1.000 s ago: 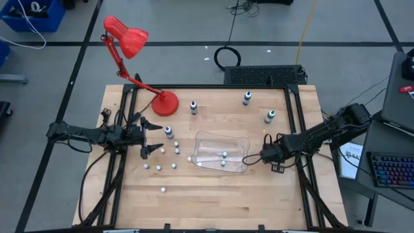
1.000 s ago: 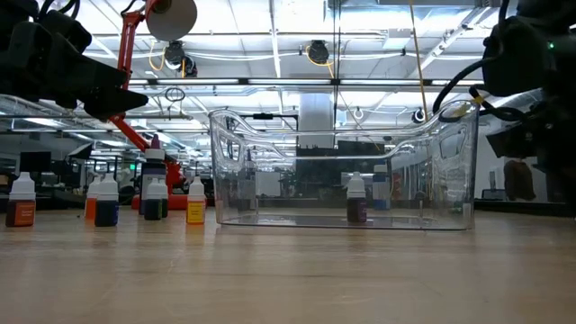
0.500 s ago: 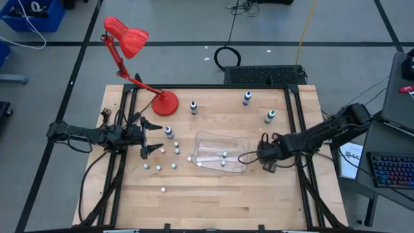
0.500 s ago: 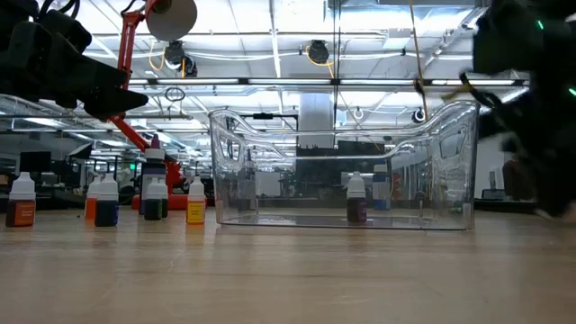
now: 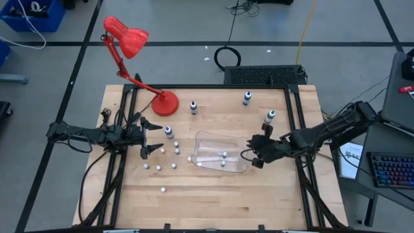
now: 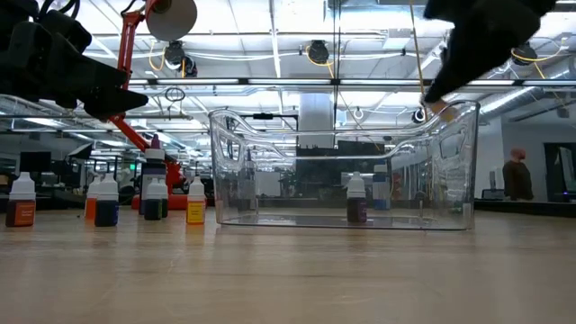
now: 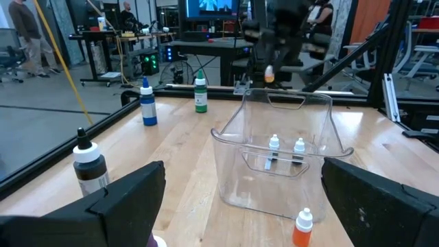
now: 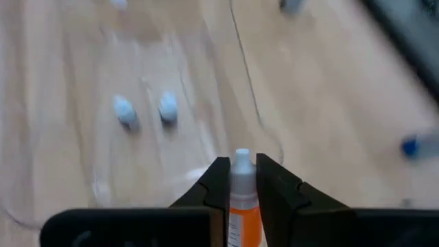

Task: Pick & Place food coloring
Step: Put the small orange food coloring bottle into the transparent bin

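The right gripper is clamped on one small food coloring bottle, which has an orange body and a white cap. The fingers press on either side of the neck and upper body, and the cap tip projects ahead of the fingertips. In the high view the right gripper hangs at the right end of the clear plastic bin, with the bin's rim just ahead of and below the held bottle. Two more bottles stand upright on the bin floor, farther ahead of the tool.

The left gripper waits with its fingers spread apart, beside the loose bottles standing on the table between it and the bin.

Handling judgement: the bottle appears light and rigid, with a smooth plastic wall that may slip or pivot under a two-point grip. The narrow base makes it likely to tip on release. The preferred hold is across the upper body just under the cap, as shown, with the bottle axis in line with the fingers. Release should occur low inside the bin, clear of the two bottles already there.
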